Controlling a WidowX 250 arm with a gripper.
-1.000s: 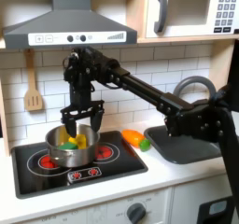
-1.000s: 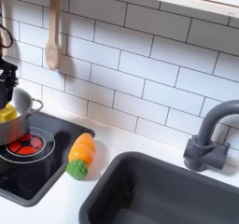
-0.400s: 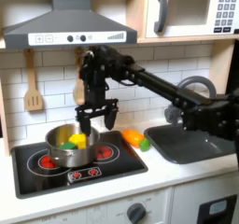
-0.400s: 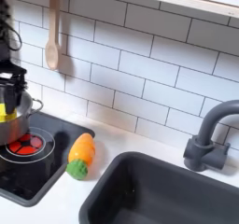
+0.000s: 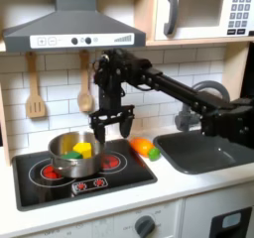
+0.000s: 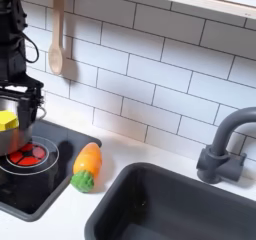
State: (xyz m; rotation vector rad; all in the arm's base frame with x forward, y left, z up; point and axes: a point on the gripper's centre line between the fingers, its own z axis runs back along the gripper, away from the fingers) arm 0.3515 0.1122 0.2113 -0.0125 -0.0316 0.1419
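Note:
My gripper (image 5: 112,125) hangs open with nothing between its fingers, just above the right rim of a silver pot (image 5: 60,163) on the black toy stove (image 5: 124,173). In the pot lie a yellow piece (image 5: 82,149) and a green piece (image 5: 73,156). In the second exterior view the gripper (image 6: 22,88) stands over the pot (image 6: 18,134), and the yellow piece (image 6: 6,121) shows inside. An orange carrot with a green end (image 5: 145,147) lies on the counter to the first exterior view's right of the gripper, apart from it; the carrot (image 6: 87,164) is beside the stove.
A grey sink (image 5: 203,153) with a faucet (image 6: 225,144) takes up the right of both exterior views. Wooden spoons (image 5: 36,103) (image 6: 56,34) hang on the tiled wall. A range hood (image 5: 74,29) and a microwave (image 5: 203,9) are overhead.
The gripper has moved from over the pot's middle to the first exterior view's right, past the pot's rim. The yellow piece stays in the pot. The carrot has not moved.

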